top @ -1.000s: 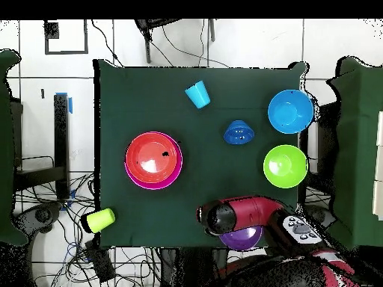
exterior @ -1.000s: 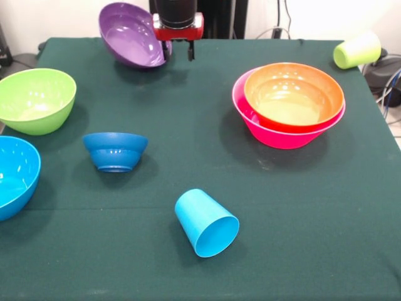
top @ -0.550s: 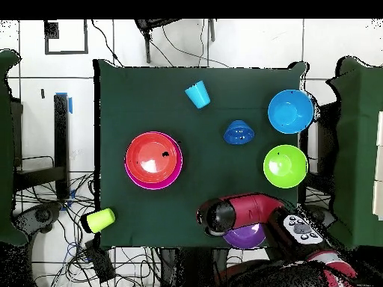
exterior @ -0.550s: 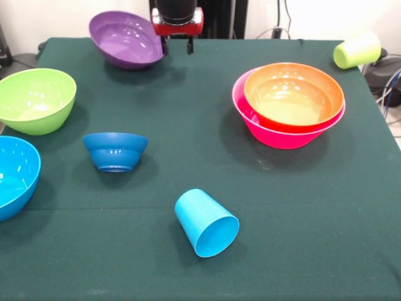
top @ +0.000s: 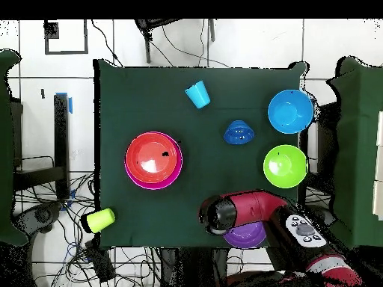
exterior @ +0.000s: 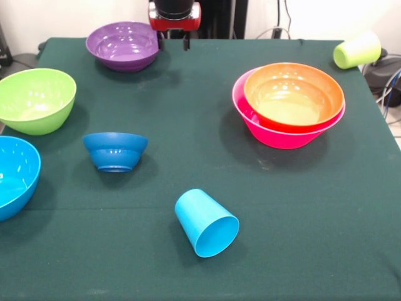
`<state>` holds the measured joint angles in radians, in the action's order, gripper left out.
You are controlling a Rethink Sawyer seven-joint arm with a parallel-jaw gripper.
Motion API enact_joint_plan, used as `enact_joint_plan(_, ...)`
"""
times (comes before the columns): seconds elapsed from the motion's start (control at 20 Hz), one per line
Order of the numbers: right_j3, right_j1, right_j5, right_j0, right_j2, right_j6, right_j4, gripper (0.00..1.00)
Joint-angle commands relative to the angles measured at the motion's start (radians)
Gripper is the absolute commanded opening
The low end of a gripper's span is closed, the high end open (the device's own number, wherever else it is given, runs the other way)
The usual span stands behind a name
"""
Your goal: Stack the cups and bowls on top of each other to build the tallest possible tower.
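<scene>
The purple bowl (exterior: 122, 45) (top: 247, 236) sits upright near the table's far edge. My gripper (exterior: 173, 42) (top: 217, 217) hangs open and empty just beside its right rim in the front view. The orange bowl (exterior: 293, 94) (top: 153, 157) is nested in the pink bowl (exterior: 276, 135) (top: 141, 181). Standing apart are the lime green bowl (exterior: 34, 99) (top: 285, 165), the sky blue bowl (exterior: 12, 175) (top: 290, 111) and the small dark blue bowl (exterior: 115, 150) (top: 239, 133). On its side lies the sky blue cup (exterior: 207, 222) (top: 197, 95). The yellow-green cup (exterior: 357, 50) (top: 99, 219) lies at a table corner.
A dark green cloth (exterior: 188, 125) covers the table. In the overhead view the red and black arm (top: 258, 209) lies over part of the purple bowl. Cables and floor (top: 52, 134) surround the table.
The purple bowl, tilted up on its rim at my gripper a second ago, has dropped flat onto the table. My gripper has drawn up and slightly left in the front view.
</scene>
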<state>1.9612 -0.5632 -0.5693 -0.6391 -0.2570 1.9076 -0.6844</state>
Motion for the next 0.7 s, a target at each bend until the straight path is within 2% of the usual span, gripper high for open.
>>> enact_joint_plan(0.05, -0.04, 0.004, -0.014, -0.008, -0.087, -0.161, -0.07, 1.0)
enact_joint_plan(0.2, -0.029, -0.011, -0.02, -0.016, -0.089, -0.169, -0.069, 1.0)
enact_joint_plan(0.7, -0.067, 0.018, -0.038, -0.012, -0.094, -0.177, -0.071, 1.0)
